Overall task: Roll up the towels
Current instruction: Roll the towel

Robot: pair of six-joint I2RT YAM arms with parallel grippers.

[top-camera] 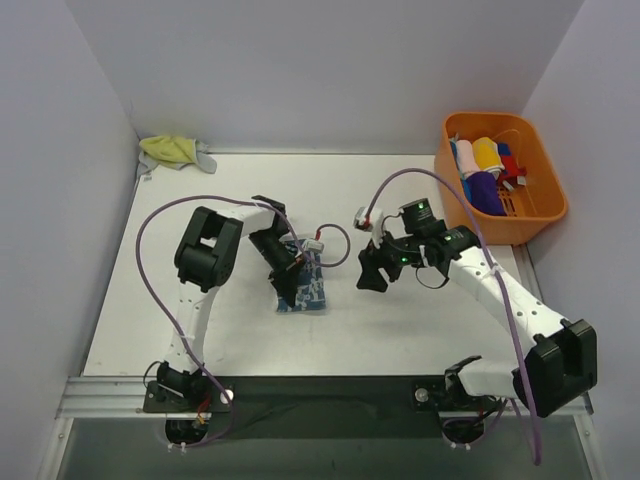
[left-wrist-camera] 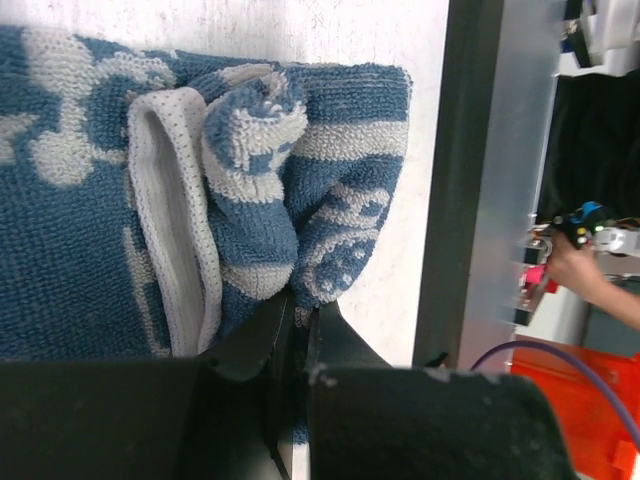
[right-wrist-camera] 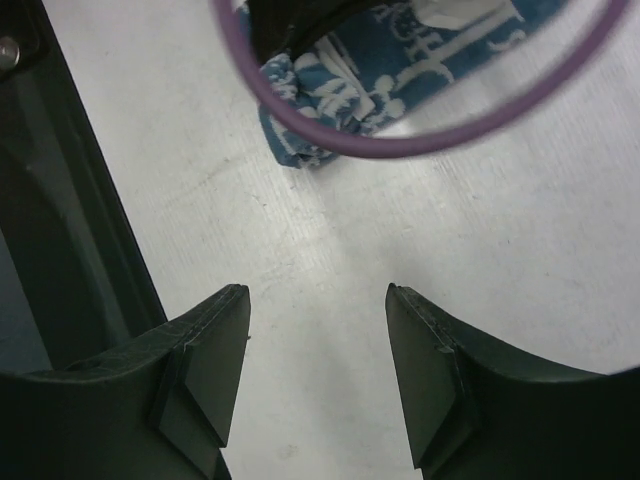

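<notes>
Left gripper (left-wrist-camera: 300, 318) is pinched almost closed on the near edge of the blue-and-white towel (left-wrist-camera: 250, 170), w/ a fold of terry caught btwn the tips. Towel's partly rolled at that end: a lumpy curl w/ the white underside showing right next to it. The rest lies flat on the table (top-camera: 400, 330), roughly center-left.

Right gripper (right-wrist-camera: 318, 295) is abt half open w/ nothing in it. It hangs over bare tabletop just right of the towel, not touching it. A purple cable (right-wrist-camera: 300, 125) loops across the right wrist view in front of the cloth.

Yellow-green towel (top-camera: 175, 150) sits crumpled in the far left corner, well apart from both arms. Orange basket (top-camera: 510, 232) at far right has several rolled cloths in it, diff colors.
</notes>
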